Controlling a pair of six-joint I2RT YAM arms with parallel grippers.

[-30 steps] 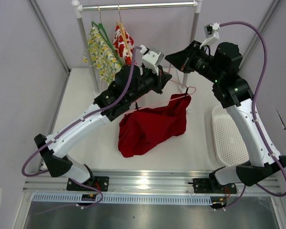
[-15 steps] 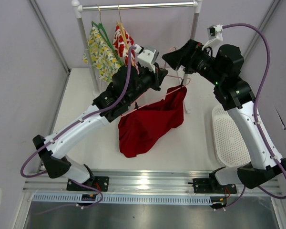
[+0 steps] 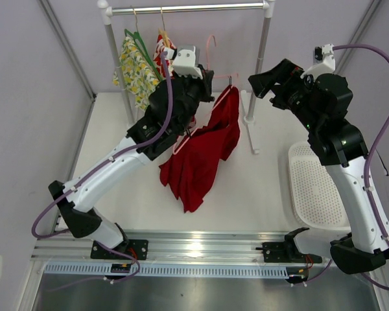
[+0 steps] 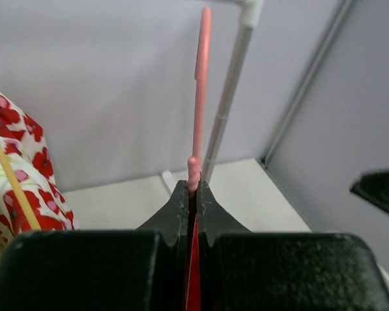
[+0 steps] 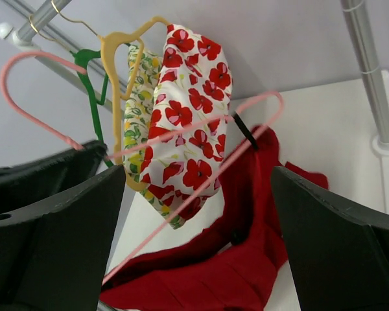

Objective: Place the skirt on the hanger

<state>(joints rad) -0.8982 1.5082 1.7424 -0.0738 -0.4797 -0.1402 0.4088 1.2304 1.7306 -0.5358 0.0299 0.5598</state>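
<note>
Task thing, hanger (image 4: 200,97): pale pink wire, gripped at its neck, hook pointing up towards the rail (image 3: 188,8) but not yet over it
Task thing, skirt (image 3: 204,152): deep red, hanging from the hanger at a slant between the two arms; whether its low corner touches the table (image 3: 110,123) I cannot tell
Left gripper (image 4: 191,191): fingers pinched tight on the hanger's neck, carrying the whole load
Right gripper (image 5: 200,175): fingers spread wide, holding nothing, well apart from hanger and cloth
Attachment: I see a black strap (image 5: 245,131) at one hanger corner; the other end is hidden
Risk 1: one narrow pinch on round wire; I judge the hanger may swivel under the lopsided cloth
Risk 2: the strap could slide off the sloped wire if I jerk
Risk 3: the hook could catch the tan hanger (image 5: 126,45) or the poppy-print garment (image 5: 188,110) just beside it
Open room: bare rail between the tan hanger and the right post (image 3: 262,65)
Edges: post close to the right arm; low cloth may drag
</note>
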